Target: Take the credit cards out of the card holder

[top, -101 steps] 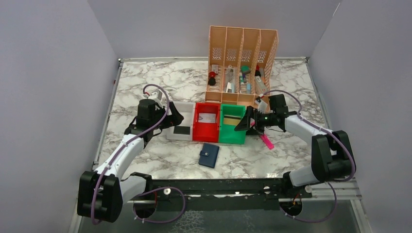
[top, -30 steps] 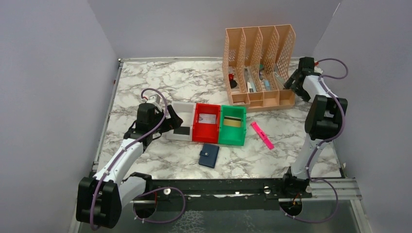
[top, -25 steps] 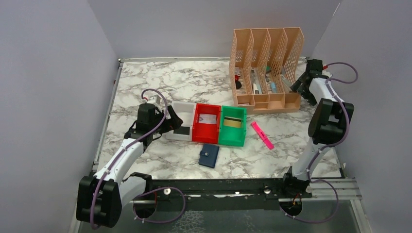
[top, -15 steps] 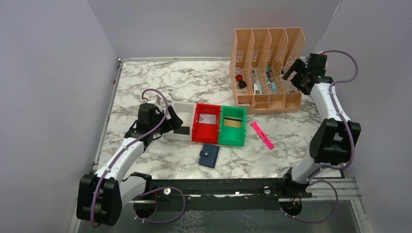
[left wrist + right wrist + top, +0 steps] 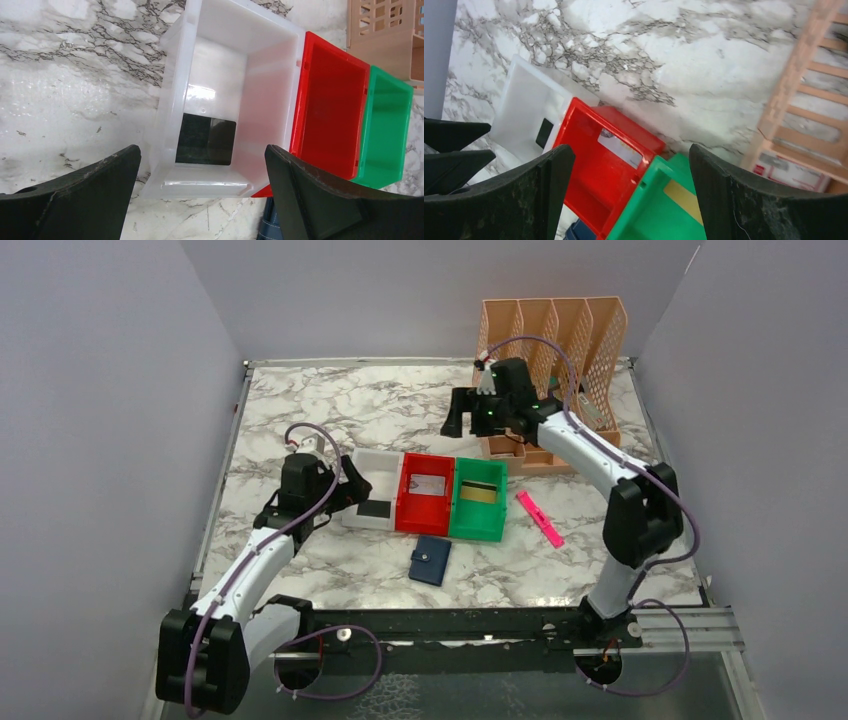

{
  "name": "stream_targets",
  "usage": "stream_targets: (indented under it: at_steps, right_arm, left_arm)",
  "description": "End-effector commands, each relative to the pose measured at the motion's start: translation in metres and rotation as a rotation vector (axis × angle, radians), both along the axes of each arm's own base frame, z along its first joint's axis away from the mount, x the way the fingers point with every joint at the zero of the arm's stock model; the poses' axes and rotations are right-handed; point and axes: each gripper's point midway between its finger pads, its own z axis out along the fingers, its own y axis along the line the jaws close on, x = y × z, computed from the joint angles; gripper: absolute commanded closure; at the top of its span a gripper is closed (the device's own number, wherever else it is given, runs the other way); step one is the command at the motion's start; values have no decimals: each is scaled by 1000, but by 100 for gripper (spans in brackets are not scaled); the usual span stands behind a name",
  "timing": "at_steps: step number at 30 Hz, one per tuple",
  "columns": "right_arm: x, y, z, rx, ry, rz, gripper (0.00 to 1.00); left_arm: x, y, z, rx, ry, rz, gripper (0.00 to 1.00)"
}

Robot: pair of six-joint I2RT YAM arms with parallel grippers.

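Grippers checked first: left gripper [image 5: 202,152] is seen with its jaws spread wide and nothing between them, held over the white bin [image 5: 215,65] towards the left edge of the bench [image 5: 330,410]. The right gripper [image 5: 631,149] is likewise spread and empty, reached out over the far middle of the bench, beyond the bins. Nearest the front edge, about mid-width, the card holder [image 5: 431,560] is found lying flat and folded shut, snap tab uppermost, just in front of the red bin [image 5: 423,524] and apart from both grippers. Behind it, three bins are set side by side in a row across the middle of the bench. A black card [image 5: 205,146] is noted flat on the floor of the white bin, a silvery card [image 5: 620,148] in the red bin, and a gold card [image 5: 681,200] in the green bin [image 5: 476,528]. A pink stick [image 5: 540,518] lies on the bare marble just right of the green bin. A tan file rack [image 5: 550,350] stands towards the far right corner. Judgement: three cards are already out and sorted, one per bin, so extraction is taken to be done or nearly so. Whether any card is left inside cannot be told, since the card holder is shut.
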Motion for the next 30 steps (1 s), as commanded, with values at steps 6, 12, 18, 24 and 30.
stream_targets:
  at_steps: [6,12,18,24,30]
  right_arm:
    - [49,33,-61,-184,49,-35,9]
    - [107,-13,-86,-466,-4,-317,5]
    - [124,-66,-87,-580,-26,-480,1]
    - [133,-101,-90,-603,-16,-545,0]
    - [147,-138,-96,-613,30,-603,0]
  left_arm:
    - [0,14,4,28,-33,78,1]
    - [1,16,7,34,-39,88,1]
    - [0,16,5,38,-35,90,1]
    - [0,14,1,34,-23,80,1]
    - [-1,15,-1,36,-20,84,1]
